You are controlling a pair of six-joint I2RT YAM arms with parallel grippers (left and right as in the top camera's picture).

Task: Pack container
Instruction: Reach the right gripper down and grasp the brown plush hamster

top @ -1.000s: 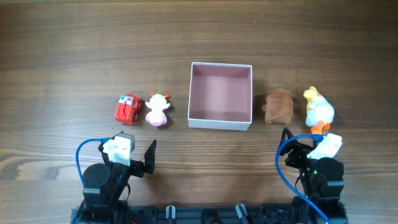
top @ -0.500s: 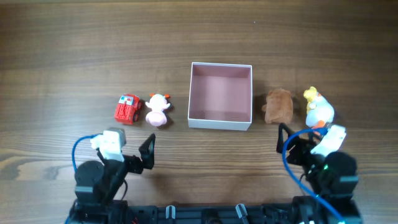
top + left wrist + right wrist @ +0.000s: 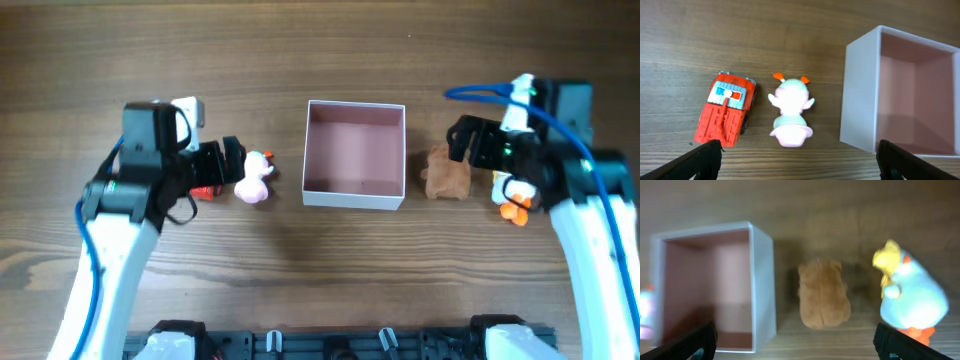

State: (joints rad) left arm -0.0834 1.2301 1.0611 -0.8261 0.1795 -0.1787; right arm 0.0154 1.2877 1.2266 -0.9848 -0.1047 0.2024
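The container (image 3: 352,197), a square white box with a pink inside, stands empty mid-table. My left gripper (image 3: 222,165) is open and empty above a red toy truck (image 3: 206,190) and a pink toy (image 3: 254,177) left of the box. In the left wrist view the truck (image 3: 726,110), pink toy (image 3: 791,112) and box wall (image 3: 860,95) lie ahead of my left gripper (image 3: 800,167). My right gripper (image 3: 478,145) is open and empty above a brown toy (image 3: 447,177) and a white-and-yellow duck (image 3: 514,195). The right wrist view shows the box (image 3: 762,285), brown toy (image 3: 824,300), duck (image 3: 912,297) and my right gripper (image 3: 795,347).
All toys lie on the wooden table (image 3: 320,60) in one row with the box. The arm bases sit at the near edge (image 3: 320,345). Blue cables loop off both wrists.
Both arms have risen from the near edge and reached out over the toys, the left over the truck and pink toy, the right over the brown toy and duck. No object has moved.
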